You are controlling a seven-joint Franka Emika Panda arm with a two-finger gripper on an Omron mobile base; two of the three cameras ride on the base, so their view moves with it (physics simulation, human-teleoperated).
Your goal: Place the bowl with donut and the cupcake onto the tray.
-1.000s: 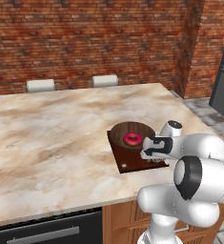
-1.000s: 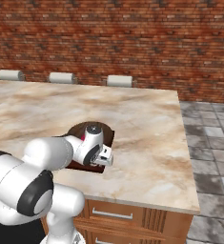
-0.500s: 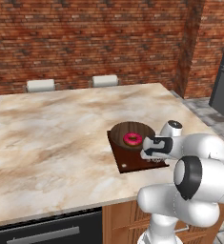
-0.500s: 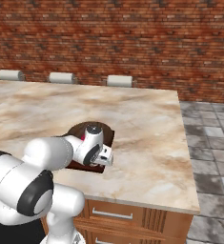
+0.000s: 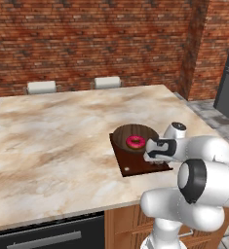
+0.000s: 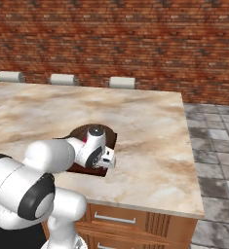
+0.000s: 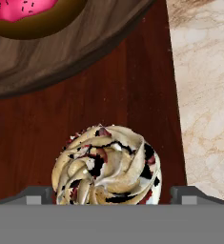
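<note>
No readable text, labels, brands or numbers anywhere: tray, bowl, donut, cupcake and counter all carry plain unmarked surfaces.

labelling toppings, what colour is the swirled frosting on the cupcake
Cream swirled frosting with dark and red flecks, best in the hand view.

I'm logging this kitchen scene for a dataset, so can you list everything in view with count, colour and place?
tray: one, dark reddish-brown, near the counter's front edge.
bowl: one, dark brown wood, on the tray's far end.
donut: one, pink icing, in the bowl.
cupcake: one, cream swirl with dark and red flecks, on the tray beside the bowl.
counter: one, beige marble.
chair backs: pale, behind the counter.
brick wall: red-brown, behind.
gripper: fingers open either side of the cupcake.
</note>
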